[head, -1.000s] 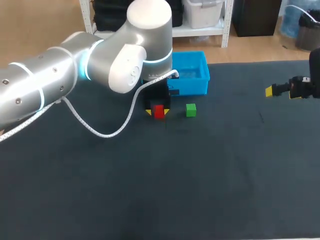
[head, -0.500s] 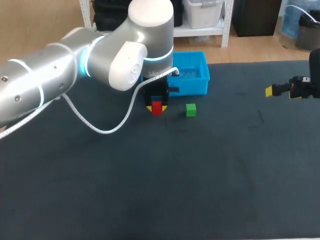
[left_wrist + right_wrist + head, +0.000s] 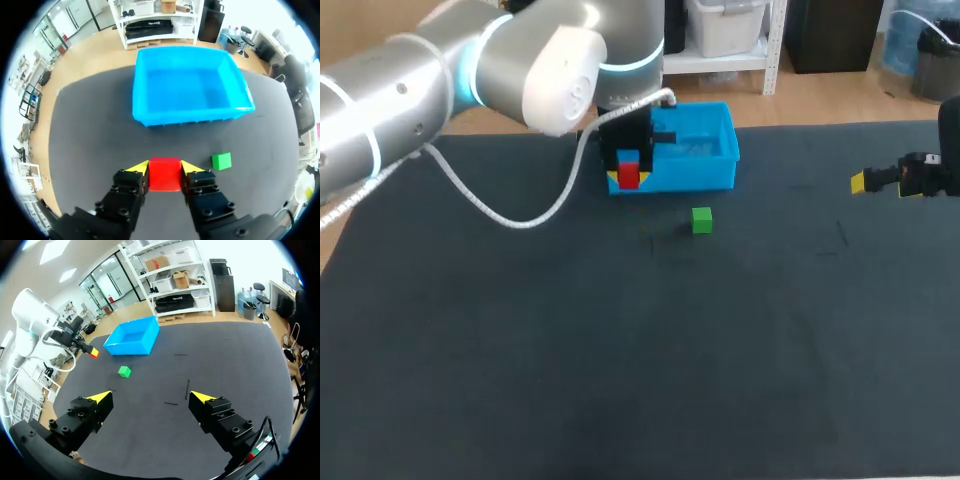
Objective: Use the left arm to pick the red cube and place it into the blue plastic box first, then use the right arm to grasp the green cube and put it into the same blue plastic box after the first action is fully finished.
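Note:
The red cube [image 3: 628,175] hangs above the table, pinched between the yellow tips of my left gripper [image 3: 628,179], just in front of the blue plastic box [image 3: 705,170]. In the left wrist view the red cube [image 3: 165,173] fills the gap of the left gripper [image 3: 165,167], with the blue box [image 3: 190,107] ahead and the green cube [image 3: 221,160] down beside it. The green cube [image 3: 701,220] rests on the dark table in front of the box. My right gripper [image 3: 882,182] hovers open far to the right; its view shows the right gripper [image 3: 150,397], the green cube [image 3: 124,371], the blue box [image 3: 132,340] and the held red cube [image 3: 94,354].
The table [image 3: 620,380] is a dark mat. A white cable [image 3: 500,215] loops from my left arm above it. A few thin dark marks [image 3: 187,388] lie on the mat ahead of the right gripper.
My left gripper closed on the red cube and lifted it off the table, nearly straight up. The right arm and green cube stayed put.

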Robot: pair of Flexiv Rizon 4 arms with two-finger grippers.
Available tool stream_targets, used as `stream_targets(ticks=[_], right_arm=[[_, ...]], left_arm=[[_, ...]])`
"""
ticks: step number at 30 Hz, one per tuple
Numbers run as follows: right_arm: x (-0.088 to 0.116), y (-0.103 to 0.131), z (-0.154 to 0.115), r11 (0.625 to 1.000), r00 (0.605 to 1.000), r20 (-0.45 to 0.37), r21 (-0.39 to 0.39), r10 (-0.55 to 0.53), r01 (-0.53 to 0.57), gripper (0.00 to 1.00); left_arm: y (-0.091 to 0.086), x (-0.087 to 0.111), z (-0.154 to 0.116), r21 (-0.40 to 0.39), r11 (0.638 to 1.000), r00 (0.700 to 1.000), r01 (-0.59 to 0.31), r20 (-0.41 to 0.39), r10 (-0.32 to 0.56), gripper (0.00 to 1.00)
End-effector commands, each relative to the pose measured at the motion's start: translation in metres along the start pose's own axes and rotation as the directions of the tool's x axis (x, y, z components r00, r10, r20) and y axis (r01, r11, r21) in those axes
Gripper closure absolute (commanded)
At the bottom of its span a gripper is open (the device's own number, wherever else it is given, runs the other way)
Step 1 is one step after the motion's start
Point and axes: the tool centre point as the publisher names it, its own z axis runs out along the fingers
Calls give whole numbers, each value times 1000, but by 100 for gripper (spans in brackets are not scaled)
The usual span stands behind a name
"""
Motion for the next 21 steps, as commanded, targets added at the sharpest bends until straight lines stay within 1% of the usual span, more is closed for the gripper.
stream_targets(ticks=[1,9,11,18,20,21], right_arm=[[0,0,0,1000,1000,-2,-1,0,0,0],[0,0,0,1000,1000,-2,-1,0,0,0],[0,0,0,1000,1000,-2,-1,0,0,0],[0,0,0,1000,1000,-2,-1,0,0,0],[0,0,0,1000,1000,-2,-1,0,0,0],[0,0,0,1000,1000,-2,-1,0,0,0]], left_arm=[[6,7,-22,4,1000,1000,-4,21,4,100],[6,9,-49,16,1000,998,-20,52,19,100],[6,10,-53,34,999,998,-24,58,22,100],[5,12,-55,27,999,996,-40,79,38,100],[5,12,-53,53,998,992,-46,119,39,100],[6,11,-53,53,997,990,-49,133,42,100]])
